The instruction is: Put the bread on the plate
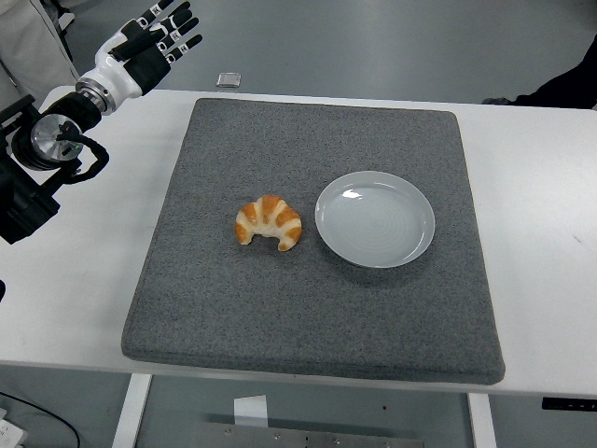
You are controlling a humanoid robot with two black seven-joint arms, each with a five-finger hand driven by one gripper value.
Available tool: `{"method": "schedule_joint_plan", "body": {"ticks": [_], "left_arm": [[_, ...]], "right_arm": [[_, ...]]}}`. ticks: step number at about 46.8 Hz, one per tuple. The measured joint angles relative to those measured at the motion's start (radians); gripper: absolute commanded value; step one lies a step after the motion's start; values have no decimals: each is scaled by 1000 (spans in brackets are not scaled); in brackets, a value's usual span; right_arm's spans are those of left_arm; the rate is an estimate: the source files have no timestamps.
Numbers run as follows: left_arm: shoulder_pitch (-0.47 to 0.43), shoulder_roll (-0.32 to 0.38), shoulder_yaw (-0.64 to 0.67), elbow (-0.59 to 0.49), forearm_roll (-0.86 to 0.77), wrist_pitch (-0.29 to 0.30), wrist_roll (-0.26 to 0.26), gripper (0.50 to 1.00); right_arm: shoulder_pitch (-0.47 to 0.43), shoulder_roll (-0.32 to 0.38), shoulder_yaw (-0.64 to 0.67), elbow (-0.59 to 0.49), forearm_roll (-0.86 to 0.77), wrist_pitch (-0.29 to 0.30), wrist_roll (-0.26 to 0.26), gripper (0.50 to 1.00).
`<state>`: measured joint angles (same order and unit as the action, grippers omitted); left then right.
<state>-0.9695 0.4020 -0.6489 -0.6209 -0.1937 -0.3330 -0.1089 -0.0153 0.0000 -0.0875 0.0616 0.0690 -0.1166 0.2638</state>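
Observation:
A golden croissant [269,222] lies on the grey mat [317,317], just left of a white round plate [375,218] that holds nothing. The two are close but apart. My left hand [160,37] is raised at the top left, beyond the table's far edge and well away from the bread, its fingers spread and holding nothing. The right arm does not show.
The mat covers most of the white table [541,233]. A small clear object [229,79] lies on the floor past the far edge. A dark shape [560,89] sits at the top right corner.

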Motion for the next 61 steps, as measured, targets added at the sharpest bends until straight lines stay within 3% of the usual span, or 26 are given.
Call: {"method": "schedule_joint_plan", "body": {"ticks": [25, 34, 48, 61], "left_arm": [[-4, 4, 2, 3, 3, 15, -2, 1000], [-8, 21, 18, -1, 31, -6, -4, 999], [-31, 39, 5, -28, 340, -39, -25, 992], [-32, 101, 18, -257, 651, -51, -28, 981]], "right_arm": [[0, 0, 0, 0, 0, 0, 0, 932], [0, 0, 0, 0, 0, 0, 0, 932], [0, 0, 0, 0, 0, 0, 0, 932], [0, 0, 0, 0, 0, 0, 0, 932]]}}
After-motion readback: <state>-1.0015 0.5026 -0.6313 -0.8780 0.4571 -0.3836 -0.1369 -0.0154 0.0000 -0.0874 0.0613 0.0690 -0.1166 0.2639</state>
